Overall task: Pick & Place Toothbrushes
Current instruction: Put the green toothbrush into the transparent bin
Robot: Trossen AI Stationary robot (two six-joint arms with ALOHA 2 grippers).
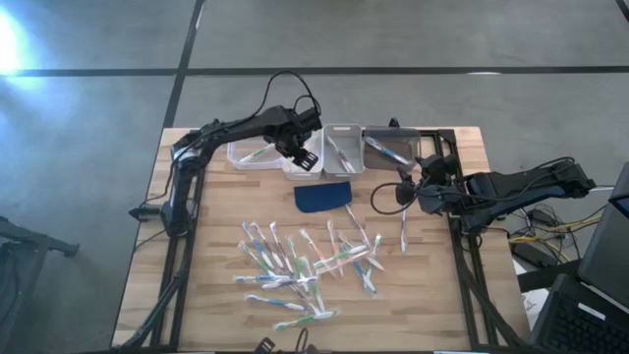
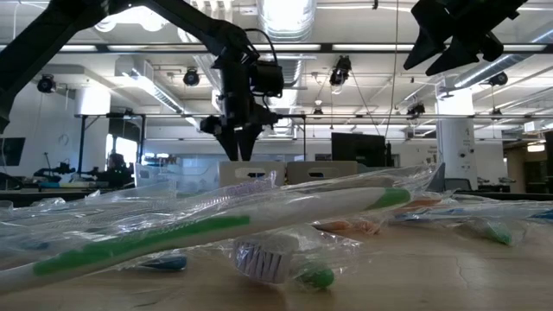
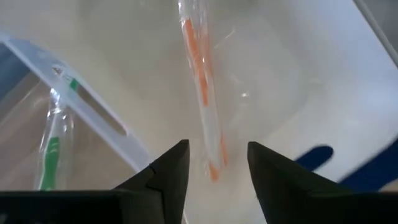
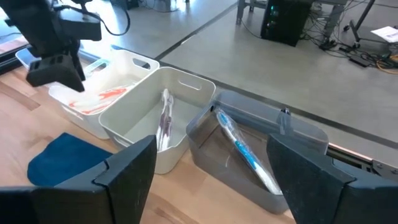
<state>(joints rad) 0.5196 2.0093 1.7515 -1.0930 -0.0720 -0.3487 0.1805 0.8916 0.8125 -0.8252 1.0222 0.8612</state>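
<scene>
Many wrapped toothbrushes (image 1: 305,265) lie in a loose heap on the wooden table; they fill the foreground of the low view (image 2: 216,229). My left gripper (image 1: 304,157) hangs open over a white bin (image 4: 124,74), fingers pointing down. An orange toothbrush (image 3: 202,93) lies in that bin below the gap of the gripper (image 3: 217,165). My right gripper (image 1: 411,189) is open and empty (image 4: 211,180) near the grey bin. One toothbrush (image 1: 403,231) lies on the table just in front of it.
Several bins stand in a row at the far edge: a clear one with a green toothbrush (image 1: 254,153), a white one with an orange toothbrush, a light grey one with a greyish toothbrush (image 4: 165,121), and a grey one with a blue toothbrush (image 4: 242,149). A dark blue pad (image 1: 324,197) lies in front of them.
</scene>
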